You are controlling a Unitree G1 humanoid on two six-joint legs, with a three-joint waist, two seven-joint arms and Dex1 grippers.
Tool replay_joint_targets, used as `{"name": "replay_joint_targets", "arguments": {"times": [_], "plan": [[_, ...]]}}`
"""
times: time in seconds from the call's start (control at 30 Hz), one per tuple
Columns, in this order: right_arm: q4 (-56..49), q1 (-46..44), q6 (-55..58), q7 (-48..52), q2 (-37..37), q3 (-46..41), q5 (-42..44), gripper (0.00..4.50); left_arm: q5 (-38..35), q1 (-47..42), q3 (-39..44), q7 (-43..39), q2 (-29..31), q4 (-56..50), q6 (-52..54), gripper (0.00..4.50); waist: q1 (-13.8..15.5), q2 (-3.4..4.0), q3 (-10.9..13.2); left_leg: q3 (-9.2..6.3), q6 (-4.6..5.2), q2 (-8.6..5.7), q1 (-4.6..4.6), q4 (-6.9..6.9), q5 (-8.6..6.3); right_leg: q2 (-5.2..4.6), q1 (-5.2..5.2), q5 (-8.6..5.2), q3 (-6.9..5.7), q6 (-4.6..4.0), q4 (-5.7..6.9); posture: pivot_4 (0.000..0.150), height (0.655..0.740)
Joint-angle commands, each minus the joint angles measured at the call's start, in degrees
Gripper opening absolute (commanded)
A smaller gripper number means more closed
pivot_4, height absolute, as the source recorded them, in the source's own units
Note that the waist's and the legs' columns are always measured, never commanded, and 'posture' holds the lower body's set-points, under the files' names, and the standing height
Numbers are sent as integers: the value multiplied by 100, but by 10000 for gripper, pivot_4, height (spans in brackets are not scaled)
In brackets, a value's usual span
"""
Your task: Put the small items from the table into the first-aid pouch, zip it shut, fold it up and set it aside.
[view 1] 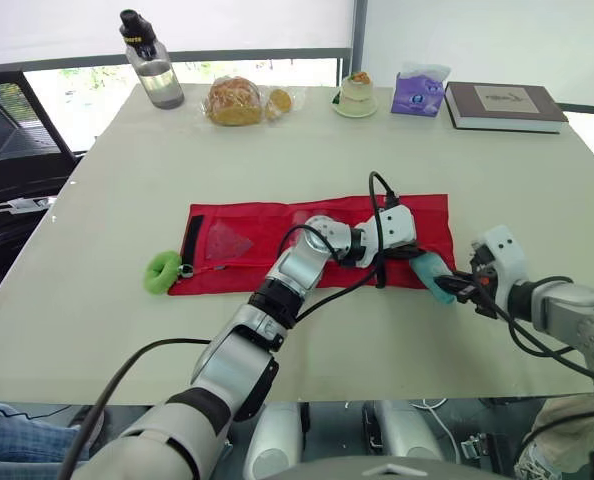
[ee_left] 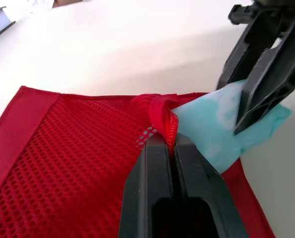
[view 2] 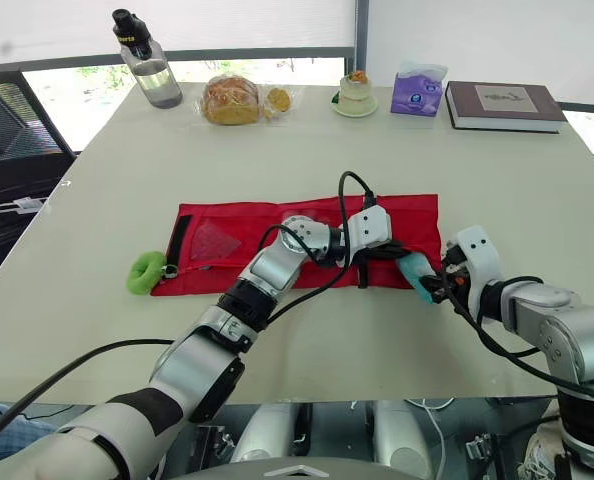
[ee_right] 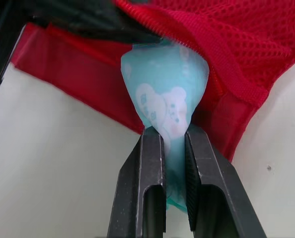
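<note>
- Right gripper (ee_right: pixel 173 136), closest in, is clamped on the tail of a teal packet (ee_right: pixel 165 84), whose nose sits at the pocket mouth.
- Table (view 1: pixel 277 150) carries the red pouch (view 1: pixel 257 215), spread flat mid-table.
- Pouch is limp mesh; the left gripper (ee_left: pixel 170 145) is closed on the pocket's edge at its right end, lifting it.
- Packet looks light, soft and probably slippery, so holding its back end suits pushing it in.
- Green roll (view 1: pixel 162 272) lies just beside the pouch's left end.
</note>
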Motion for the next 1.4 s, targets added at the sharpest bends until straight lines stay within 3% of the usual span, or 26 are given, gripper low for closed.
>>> {"name": "replay_joint_targets", "arguments": {"times": [0.03, 0.3, 0.5, 0.83, 1.13, 1.23, 1.33, 1.4], "plan": [[76, -283, 502, -528, 434, -230, -50, 361, -101, 28, -151, -113, -141, -332, -61, 0, 4, 0, 0, 0, 0, 0, 0, 0, 0, 0, 0, 0, 0, 0, 0, 1500, 7400], [19, -982, 987, -1505, 2200, -1236, -210, 361, -110, 185, -222, -188, -99, -492, -33, 0, 5, 6, -4, -3, 0, 0, -5, -3, 0, 0, -2, 0, -4, 0, 0, 1500, 7400], [-616, -474, 945, -1534, 2231, -955, -181, 24376, -126, 189, -194, -157, -120, -391, -60, 0, 0, 7, -3, -2, 0, -2, -7, -6, 0, -5, -3, 0, -4, 0, -3, 1500, 7400], [-1198, 379, 459, -603, 1093, -864, 314, 24376, -126, 125, -136, -77, -130, -140, -132, 0, -25, 7, -3, -4, 1, 2, -4, -10, 0, 4, -3, -12, -3, 17, -5, 1500, 7400], [-1153, 1077, -108, 149, -12, -1304, 653, 24376, -154, 83, -90, 6, -209, -10, -153, 0, -9, 6, -2, -2, 1, 0, -4, -9, -1, 2, -3, -13, -1, 20, -8, 1500, 7400], [-1170, 1271, -248, 313, -212, -1302, 807, 17090, -209, 68, -46, 25, -245, 25, -115, 0, -18, 6, -2, -2, 1, 1, -3, -9, -1, 4, -3, -14, 1, 22, -9, 1500, 7400], [-1201, 1303, -399, 251, -253, -852, 789, 2042, -294, 31, -6, 14, -303, 1, -7, 0, -18, 6, -2, -2, 1, 2, -3, -9, -1, 4, -3, -14, 1, 22, -8, 1500, 7400], [-1106, 1319, -566, 145, -207, -583, 687, 370, -294, 29, -18, 19, -316, 5, -7, 0, -12, 6, -1, -3, 1, 1, -4, -9, -1, 4, -3, -15, -1, 23, -9, 1500, 7400]]}}
